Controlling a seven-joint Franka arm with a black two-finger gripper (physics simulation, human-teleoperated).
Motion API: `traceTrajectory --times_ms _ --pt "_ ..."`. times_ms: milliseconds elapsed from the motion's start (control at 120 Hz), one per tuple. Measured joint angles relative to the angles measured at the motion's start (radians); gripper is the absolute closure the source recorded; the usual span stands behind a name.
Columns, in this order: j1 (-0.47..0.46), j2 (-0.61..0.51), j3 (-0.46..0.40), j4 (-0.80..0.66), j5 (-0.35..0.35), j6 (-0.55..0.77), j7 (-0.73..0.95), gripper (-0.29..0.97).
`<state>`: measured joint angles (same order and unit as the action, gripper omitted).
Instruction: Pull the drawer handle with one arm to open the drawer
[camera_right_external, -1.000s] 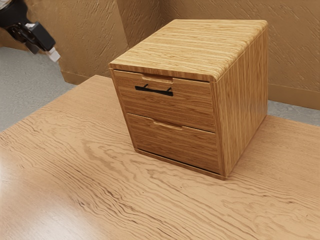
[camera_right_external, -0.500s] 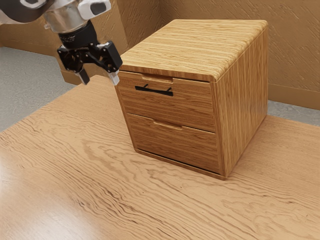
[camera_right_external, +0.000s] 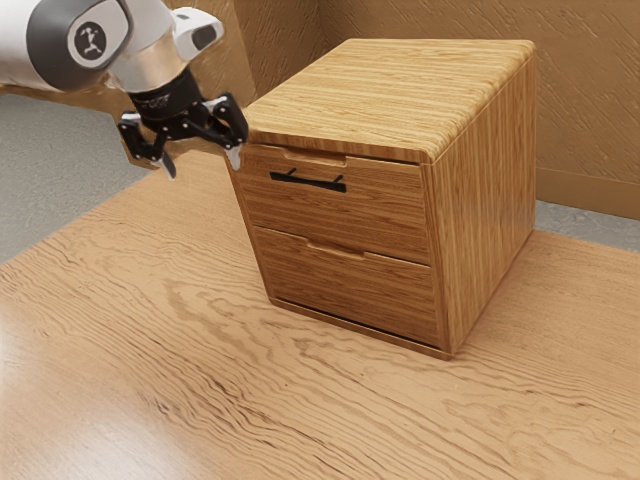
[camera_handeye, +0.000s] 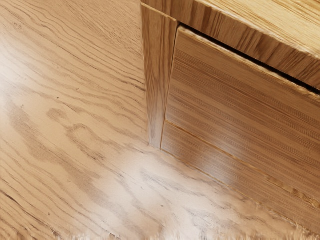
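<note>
A wooden cabinet (camera_right_external: 400, 180) with two drawers stands on the table. The top drawer (camera_right_external: 335, 200) carries a thin black bar handle (camera_right_external: 308, 181) and looks closed flush with the front. My gripper (camera_right_external: 200, 158) hovers open at the exterior view's left of the cabinet's top front corner, level with the top drawer, with nothing between its fingers. The wrist view looks down on the cabinet's front corner post (camera_handeye: 157, 85) and the drawer fronts (camera_handeye: 240, 115) beside it.
The lower drawer (camera_right_external: 350, 282) has no bar handle, only a small lip. The wooden table (camera_right_external: 200, 350) stretches wide in front of the cabinet. A grey floor (camera_right_external: 50, 170) and rough brown walls (camera_right_external: 590, 90) lie behind.
The arm swung in from the exterior view's upper left to the cabinet's front corner, then settled slightly lower and closer. The drawer has not moved.
</note>
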<state>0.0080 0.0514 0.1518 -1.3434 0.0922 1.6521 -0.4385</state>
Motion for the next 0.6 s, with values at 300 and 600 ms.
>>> traceTrajectory --times_ms 300,600 --pt "0.003 -0.02 -0.101 0.04 0.059 -0.222 0.449 0.02" --pt "-0.046 -0.008 -0.161 -0.021 0.08 -0.087 1.015 0.02"
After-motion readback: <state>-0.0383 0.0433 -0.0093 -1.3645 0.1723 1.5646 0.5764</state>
